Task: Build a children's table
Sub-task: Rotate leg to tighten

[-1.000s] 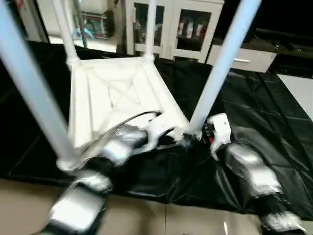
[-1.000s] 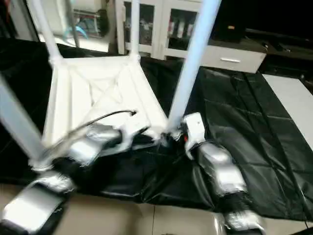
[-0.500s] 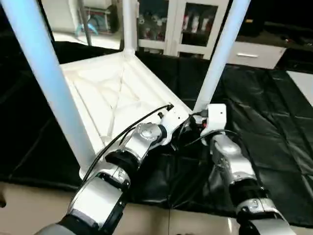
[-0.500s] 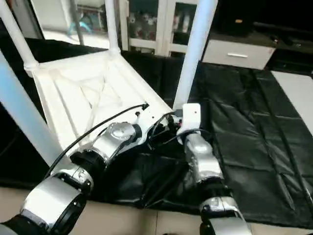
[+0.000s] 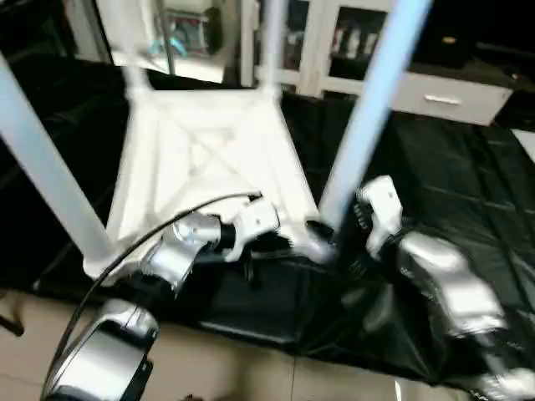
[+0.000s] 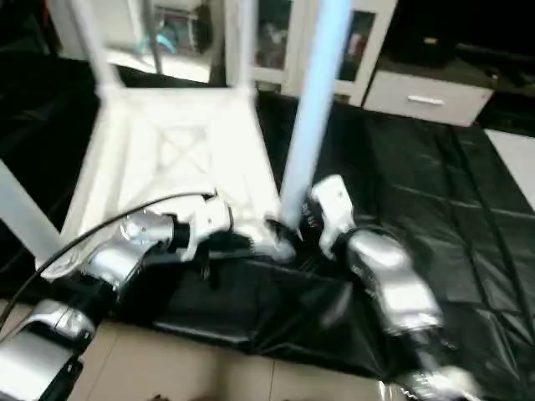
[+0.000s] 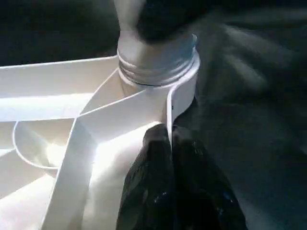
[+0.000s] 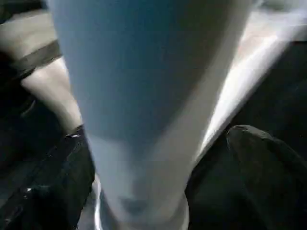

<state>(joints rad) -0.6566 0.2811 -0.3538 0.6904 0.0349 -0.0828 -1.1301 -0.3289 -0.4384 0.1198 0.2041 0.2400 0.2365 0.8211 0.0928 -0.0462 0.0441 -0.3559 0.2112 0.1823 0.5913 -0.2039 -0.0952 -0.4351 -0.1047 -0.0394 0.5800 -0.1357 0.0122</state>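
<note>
A black sheet [image 5: 451,167] covers the floor, with white cabinets [image 5: 334,42] behind it. On it the tabletop [image 5: 201,167] lies upside down, its legs [image 5: 368,109] standing up from the corner sockets. My left gripper [image 7: 170,143], fingers closed, pinches the tabletop's near rim beside the near right socket. My right gripper [image 8: 158,182] straddles that leg's base, fingers [image 8: 259,158] spread apart on either side.
</note>
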